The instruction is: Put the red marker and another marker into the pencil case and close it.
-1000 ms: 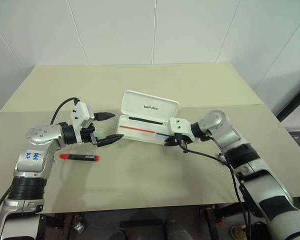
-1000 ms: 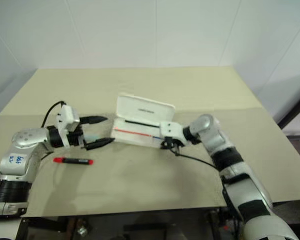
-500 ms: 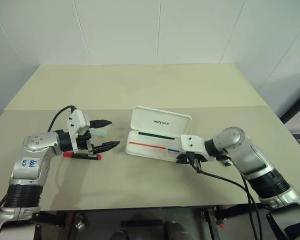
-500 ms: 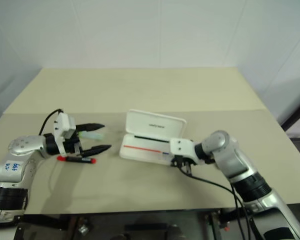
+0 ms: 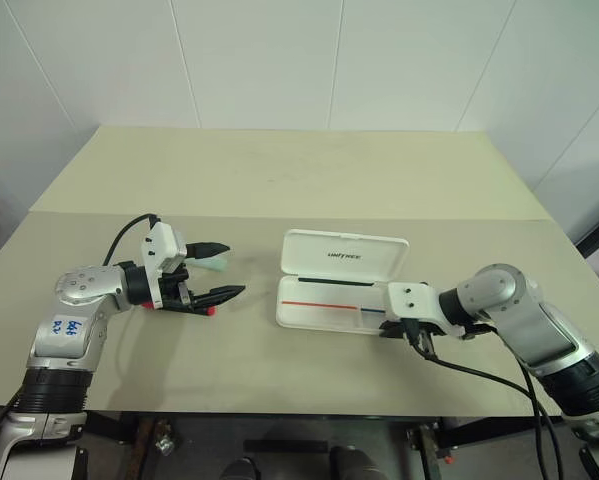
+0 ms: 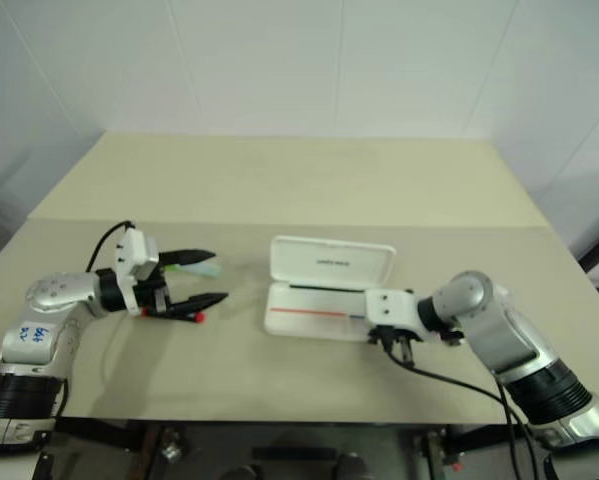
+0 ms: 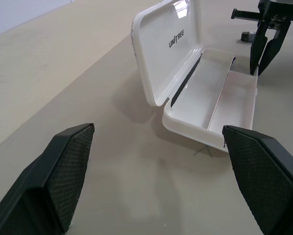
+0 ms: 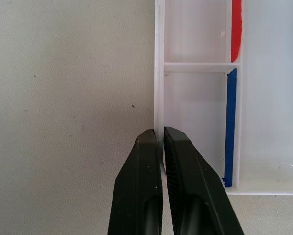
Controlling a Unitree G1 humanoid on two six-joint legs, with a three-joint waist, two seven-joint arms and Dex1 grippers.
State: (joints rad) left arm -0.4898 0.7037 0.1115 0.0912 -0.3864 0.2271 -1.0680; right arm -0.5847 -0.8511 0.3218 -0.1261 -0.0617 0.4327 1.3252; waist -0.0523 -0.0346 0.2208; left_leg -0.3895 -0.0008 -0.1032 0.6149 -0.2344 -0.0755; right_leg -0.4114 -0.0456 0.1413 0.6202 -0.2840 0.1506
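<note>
Pencil case (image 5: 344,280) lies open mid-tabletop, toward the front edge, lid up, compartments empty. Right gripper (image 5: 419,338) — jaws closed on the case's front wall, gripping it — tips at the case's right front corner. Left gripper (image 5: 222,270) gapes wide, empty; red marker (image 5: 207,309) lies on the tabletop under its lower finger, light green marker (image 5: 214,263) just under the upper one.
</note>
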